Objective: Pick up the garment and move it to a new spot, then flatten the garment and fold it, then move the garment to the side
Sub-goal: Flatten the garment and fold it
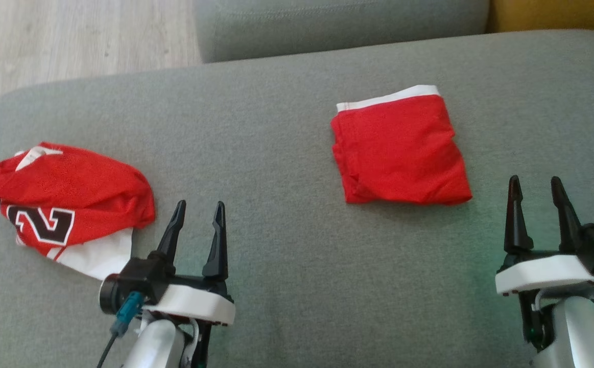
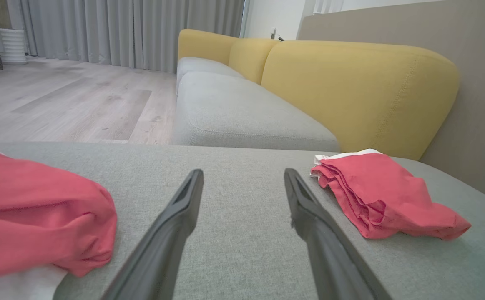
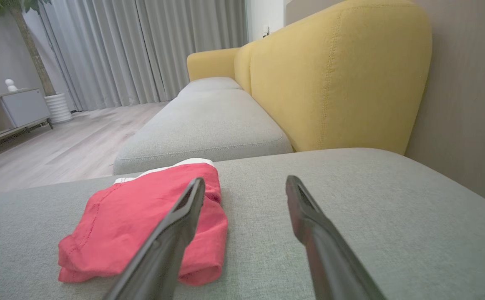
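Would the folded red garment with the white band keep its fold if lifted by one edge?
Probably not: the folded red cloth garment with the white band shows loose, soft layers at its edge, so it would likely droop open. It looks thin, probably light. Pushed across the grey fabric cushion, it may bunch.

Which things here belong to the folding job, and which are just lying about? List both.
Job: folded red garment, left gripper, right gripper.
Lying about: crumpled red jersey, grey cushion, yellow backrest.
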Robot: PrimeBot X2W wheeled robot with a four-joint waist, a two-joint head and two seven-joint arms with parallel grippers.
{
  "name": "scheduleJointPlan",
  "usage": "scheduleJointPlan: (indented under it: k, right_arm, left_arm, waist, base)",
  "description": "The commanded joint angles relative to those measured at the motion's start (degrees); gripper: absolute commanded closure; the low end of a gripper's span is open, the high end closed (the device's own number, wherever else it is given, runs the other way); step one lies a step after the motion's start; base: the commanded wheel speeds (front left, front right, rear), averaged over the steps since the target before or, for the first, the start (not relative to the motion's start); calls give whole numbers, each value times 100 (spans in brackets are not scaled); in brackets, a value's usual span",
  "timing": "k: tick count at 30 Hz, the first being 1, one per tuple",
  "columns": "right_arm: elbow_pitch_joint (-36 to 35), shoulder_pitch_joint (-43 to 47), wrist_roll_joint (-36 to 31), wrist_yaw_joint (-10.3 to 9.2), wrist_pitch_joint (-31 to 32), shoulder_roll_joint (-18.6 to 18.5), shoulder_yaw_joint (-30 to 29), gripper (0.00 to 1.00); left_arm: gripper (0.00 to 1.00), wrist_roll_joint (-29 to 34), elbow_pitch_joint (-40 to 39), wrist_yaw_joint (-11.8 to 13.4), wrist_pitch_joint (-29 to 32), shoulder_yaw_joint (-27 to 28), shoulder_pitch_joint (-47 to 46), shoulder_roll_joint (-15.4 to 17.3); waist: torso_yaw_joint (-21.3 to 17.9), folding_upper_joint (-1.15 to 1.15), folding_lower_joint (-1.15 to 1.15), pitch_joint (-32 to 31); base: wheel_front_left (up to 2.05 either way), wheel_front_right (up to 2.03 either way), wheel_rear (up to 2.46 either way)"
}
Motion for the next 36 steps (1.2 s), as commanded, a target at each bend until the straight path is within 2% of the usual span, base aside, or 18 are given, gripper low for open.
scheduleJointPlan:
  k: [1, 3, 4, 5, 10, 14, 18, 25, 29, 32, 33, 36]
  right_arm:
    - [-205, -219, 25, 37, -59, -18, 126, 0]
    - [-159, -341, 9, 37, -59, -17, 138, 0]
    - [-110, -428, -22, 37, -60, -17, 140, 66]
    - [-33, -531, -88, 37, -60, -17, 152, 100]
    - [551, -1317, -352, 37, -53, -17, 129, 100]
    - [1447, -2293, -672, 37, -18, -16, 3, 100]
    - [2286, -2953, -1069, 37, -22, -39, -411, 100]
    - [3599, -3527, -1894, 37, 69, -193, -1265, 100]
    - [3886, -3675, -2200, 37, -1, -157, -1465, 100]
    - [3814, -3795, -2214, 37, -51, -64, -1266, 100]
    - [3536, -3815, -2066, 37, -56, -28, -933, 100]
    - [3275, -3703, -1332, 37, -58, -20, -67, 100]
  left_arm:
    - [0, -32, -185, 0, -55, 174, -198, 31]
    - [0, -29, -192, -7, -55, 144, -260, 31]
    - [0, -29, -193, -11, -55, 125, -295, 31]
    - [0, -29, -193, -13, -55, 100, -328, 31]
    - [0, -28, -181, -18, -55, -27, -527, 31]
    - [0, -52, -173, -20, -55, -160, -755, 31]
    - [0, -110, -174, 6, -55, -291, -912, 31]
    - [0, -175, -175, 67, -55, -395, -1073, 31]
    - [0, -176, -153, 92, -55, -377, -1094, 31]
    - [0, -172, -142, 102, -55, -320, -1068, 31]
    - [0, -170, -135, 99, -55, -303, -1050, 31]
    - [0, -187, -132, 85, -55, -326, -1045, 31]
  waist:
    - [50, 0, 0, 77]
    - [122, 0, 0, 205]
    - [164, 0, 0, 271]
    - [209, 0, 0, 347]
    - [484, 0, 0, 792]
    - [785, 0, 0, 1196]
    - [1017, 0, 0, 1410]
    - [1235, 0, 0, 1578]
    - [1242, 0, 0, 1528]
    - [1195, 0, 0, 1453]
    - [1175, 0, 0, 1408]
    - [1193, 0, 0, 1360]
  base:
    - [0, 0, 0]
    - [0, 0, 0]
    - [0, 0, 0]
    - [0, 0, 0]
    - [0, 0, 0]
    - [0, 0, 0]
    - [0, 0, 0]
    - [0, 0, 0]
    - [0, 0, 0]
    - [0, 0, 0]
    - [0, 0, 0]
    - [0, 0, 0]
